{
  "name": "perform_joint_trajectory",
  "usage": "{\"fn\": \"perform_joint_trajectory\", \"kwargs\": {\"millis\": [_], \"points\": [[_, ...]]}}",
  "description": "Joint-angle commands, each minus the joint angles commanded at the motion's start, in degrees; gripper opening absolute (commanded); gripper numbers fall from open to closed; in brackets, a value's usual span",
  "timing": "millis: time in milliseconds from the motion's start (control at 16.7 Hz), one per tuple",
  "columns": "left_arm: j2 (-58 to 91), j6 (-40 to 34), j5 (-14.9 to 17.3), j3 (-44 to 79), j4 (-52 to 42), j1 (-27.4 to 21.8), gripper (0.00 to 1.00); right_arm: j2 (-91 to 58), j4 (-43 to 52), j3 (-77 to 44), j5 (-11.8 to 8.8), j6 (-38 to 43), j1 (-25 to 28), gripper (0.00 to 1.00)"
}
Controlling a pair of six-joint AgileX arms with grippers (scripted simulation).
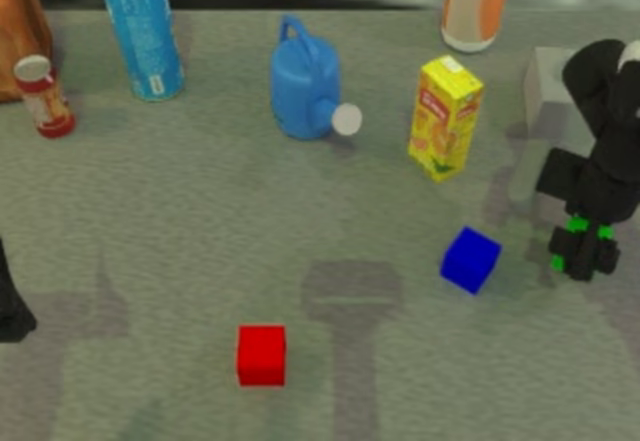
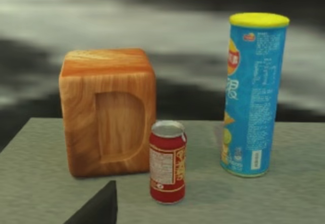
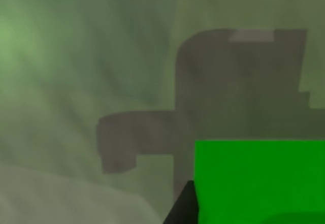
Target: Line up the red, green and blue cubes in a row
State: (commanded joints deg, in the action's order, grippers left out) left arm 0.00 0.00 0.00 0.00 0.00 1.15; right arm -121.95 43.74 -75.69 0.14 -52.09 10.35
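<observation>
Three cubes, one of each colour, are in play on the grey-green table. The red cube sits alone near the front edge, left of centre. The blue cube rests well apart from it, toward the right, just in front of a yellow juice carton. The green cube is clamped between the fingers of the right gripper, which hangs at the table's right side beside the blue cube.

The left arm is parked at the left edge; one of its fingertips is in sight.

Along the back stand one blue chip tube, one red can, one wooden block, one light-blue jug, one orange-labelled bottle and one grey block.
</observation>
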Motion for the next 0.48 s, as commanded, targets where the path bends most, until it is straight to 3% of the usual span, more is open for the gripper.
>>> {"fn": "perform_joint_trajectory", "kwargs": {"millis": [240,480], "points": [[0.0,0.0,0.0,0.0,0.0,0.0,1.0,1.2,1.7,-0.8,-0.2,0.2,0.1,0.0],[0.0,0.0,0.0,0.0,0.0,0.0,1.0,4.5,9.9,-5.0,-0.2,0.2,0.2,0.0]]}}
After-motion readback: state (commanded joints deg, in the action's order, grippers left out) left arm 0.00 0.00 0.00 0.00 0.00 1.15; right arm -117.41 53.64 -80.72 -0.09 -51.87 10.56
